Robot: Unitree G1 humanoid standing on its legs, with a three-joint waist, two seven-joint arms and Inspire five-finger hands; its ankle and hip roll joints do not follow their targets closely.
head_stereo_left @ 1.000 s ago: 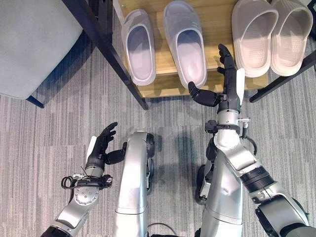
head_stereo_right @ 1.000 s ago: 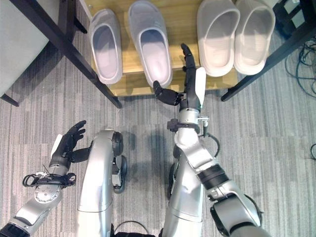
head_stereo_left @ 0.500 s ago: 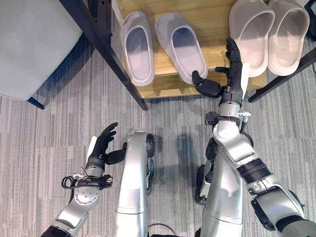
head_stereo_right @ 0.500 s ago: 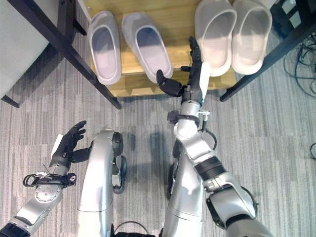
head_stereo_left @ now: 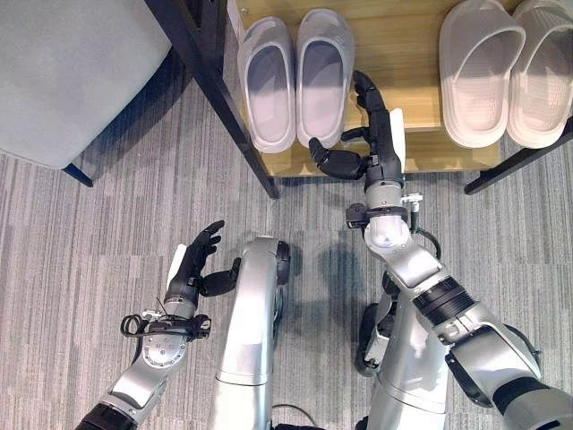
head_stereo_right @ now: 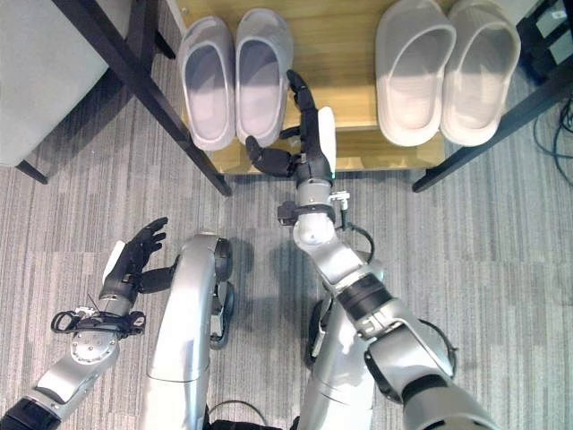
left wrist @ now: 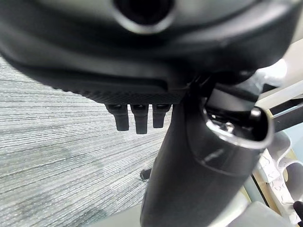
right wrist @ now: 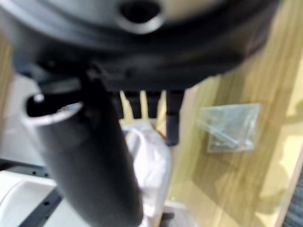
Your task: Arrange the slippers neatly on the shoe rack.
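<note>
From the left eye view, my right hand [head_stereo_left: 372, 134], fingers straight and apart, has pushed the grey slipper [head_stereo_left: 322, 76] against its mate [head_stereo_left: 266, 82] on the shoe rack [head_stereo_left: 421, 148]. Bare wood lies beyond my fingers before the beige pair [head_stereo_right: 448, 67]. My left hand [head_stereo_right: 134, 264] stays open over carpet [head_stereo_left: 107, 233].

Two pale slipper pairs [head_stereo_left: 295, 79] [head_stereo_left: 512, 70] side by side, soles down, on wooden shoe rack [head_stereo_left: 414, 67].

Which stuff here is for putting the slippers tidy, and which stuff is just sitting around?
For the job:
lilac slippers, side by side
beige slippers
shoe rack
right robot hand, open beside the lilac pair

Just sitting around:
grey seat
left robot hand, open above the carpet
</note>
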